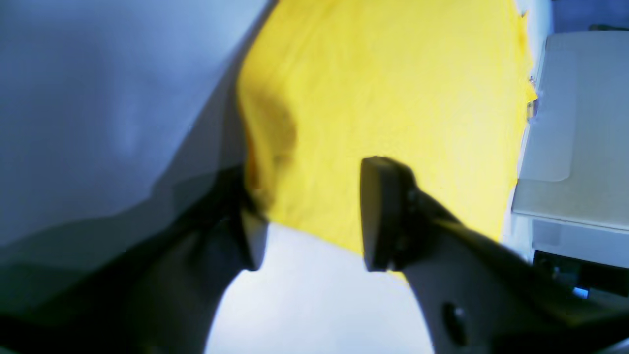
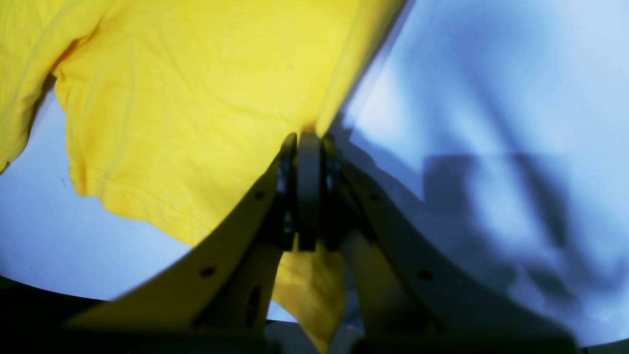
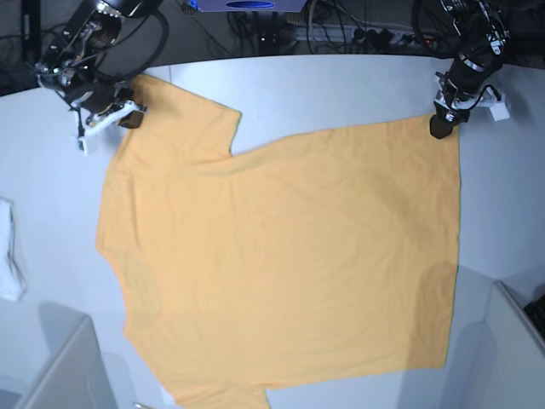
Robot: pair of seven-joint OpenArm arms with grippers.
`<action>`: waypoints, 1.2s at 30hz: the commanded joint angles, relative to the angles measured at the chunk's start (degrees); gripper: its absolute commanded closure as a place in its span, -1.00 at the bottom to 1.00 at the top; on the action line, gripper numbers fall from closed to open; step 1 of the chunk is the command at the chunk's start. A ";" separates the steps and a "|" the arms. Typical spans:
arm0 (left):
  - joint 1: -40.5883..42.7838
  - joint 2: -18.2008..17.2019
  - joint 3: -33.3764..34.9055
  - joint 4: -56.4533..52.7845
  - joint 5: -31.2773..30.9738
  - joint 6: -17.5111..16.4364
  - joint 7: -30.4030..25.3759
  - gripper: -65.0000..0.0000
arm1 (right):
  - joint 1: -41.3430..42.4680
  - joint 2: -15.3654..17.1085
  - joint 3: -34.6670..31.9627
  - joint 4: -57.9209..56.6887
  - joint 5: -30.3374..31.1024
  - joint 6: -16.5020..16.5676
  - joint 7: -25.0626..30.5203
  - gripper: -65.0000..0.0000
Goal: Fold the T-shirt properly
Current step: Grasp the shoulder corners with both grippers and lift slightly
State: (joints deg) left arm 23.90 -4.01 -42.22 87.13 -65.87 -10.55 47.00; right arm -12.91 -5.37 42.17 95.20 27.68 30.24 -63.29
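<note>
As spread, T-shirt (image 3: 281, 256) on table (image 3: 341, 85)

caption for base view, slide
T-shirt spread flat on table; both tools at its far corners.

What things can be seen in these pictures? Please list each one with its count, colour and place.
T-shirt: one, light orange, spread flat over most of the table.
Table: one, white, under everything.
White cloth: one, white, at the table's left edge in the base view.
Cables: several, dark, behind the table's far edge.
Left claw: one, black, open, at the shirt's corner on the base view's right.
Right claw: one, pale frame with dark pads, shut on the shirt's edge, far left in the base view.
</note>
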 commanded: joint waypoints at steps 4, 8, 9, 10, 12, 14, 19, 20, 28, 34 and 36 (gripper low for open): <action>0.50 -0.69 -0.11 0.30 1.03 0.83 0.78 0.40 | -1.12 0.40 0.24 0.32 -2.67 -0.39 -1.81 1.00; 0.23 -0.96 -0.11 0.30 1.29 0.83 0.78 0.96 | -1.12 0.40 0.24 0.23 -2.67 -0.39 -1.81 1.00; 0.14 -0.96 -0.11 0.30 1.38 0.83 0.78 1.00 | -1.12 0.40 0.24 0.23 -2.67 -0.39 -1.81 1.00; 0.14 -1.04 0.06 0.30 1.38 0.83 0.78 1.00 | -1.12 0.40 0.24 0.41 -2.67 -0.39 -1.81 1.00; 0.23 -1.04 0.15 0.74 1.38 1.01 0.86 1.00 | -1.29 0.40 0.24 0.93 -2.67 -0.39 -2.08 1.00; 0.58 -1.13 -0.03 1.26 1.38 1.01 0.86 1.00 | -1.91 0.40 0.24 1.99 -2.67 -0.39 -1.81 1.00; 2.08 -1.92 -0.03 5.39 4.81 1.01 0.86 1.00 | -3.40 0.31 0.33 6.82 -2.58 -0.39 -2.16 1.00; 2.34 -1.84 -0.11 6.54 5.95 1.01 0.86 1.00 | -3.93 0.05 0.33 8.05 -2.58 -0.39 -2.25 1.00; 6.74 -1.84 -0.20 12.25 9.03 0.83 0.86 1.00 | -7.27 -0.13 0.33 11.92 -2.32 -0.31 -2.25 1.00; 9.29 -1.84 -0.20 16.30 9.12 0.83 0.69 1.00 | -8.50 -0.22 0.16 15.26 -2.23 -0.04 -2.34 1.00; 9.90 -1.84 -0.20 18.05 9.12 0.83 0.69 1.00 | -8.68 -0.30 0.07 17.02 -2.23 0.05 -2.43 1.00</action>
State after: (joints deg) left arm 33.12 -5.28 -42.00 103.98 -55.81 -9.21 48.53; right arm -21.50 -6.00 42.22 111.09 25.04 30.04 -66.26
